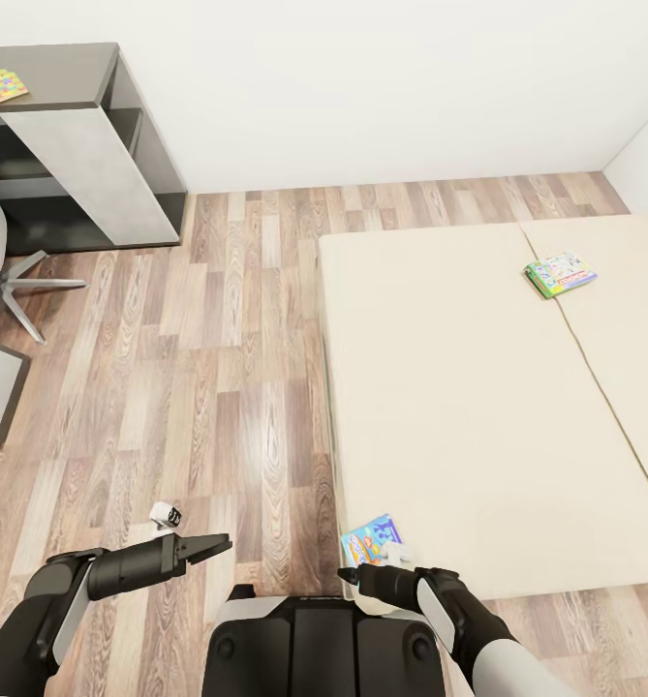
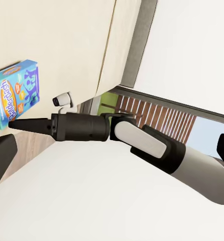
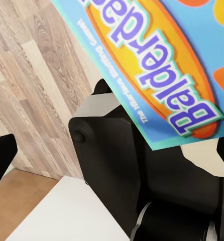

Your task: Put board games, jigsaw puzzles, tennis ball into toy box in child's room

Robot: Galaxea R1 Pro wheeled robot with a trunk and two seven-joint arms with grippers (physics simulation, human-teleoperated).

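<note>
The right tool [image 1: 348, 575], its fingers wide apart, points at the blue game box [image 1: 372, 540] on the bed [image 1: 459, 407] at 12 o'clock. It should pinch the box's near edge.

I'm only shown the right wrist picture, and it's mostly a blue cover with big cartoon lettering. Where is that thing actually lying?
Observer: That light blue game box lies on the bed, at the mattress corner nearest the robot.
Operator: Are there any other games around?
Observer: Yes, a green-edged game box lies farther up the same bed, towards the wall.
Operator: And what is the other arm doing?
Observer: The left gripper is held out over the wood floor, apart from the bed and both boxes.
</note>
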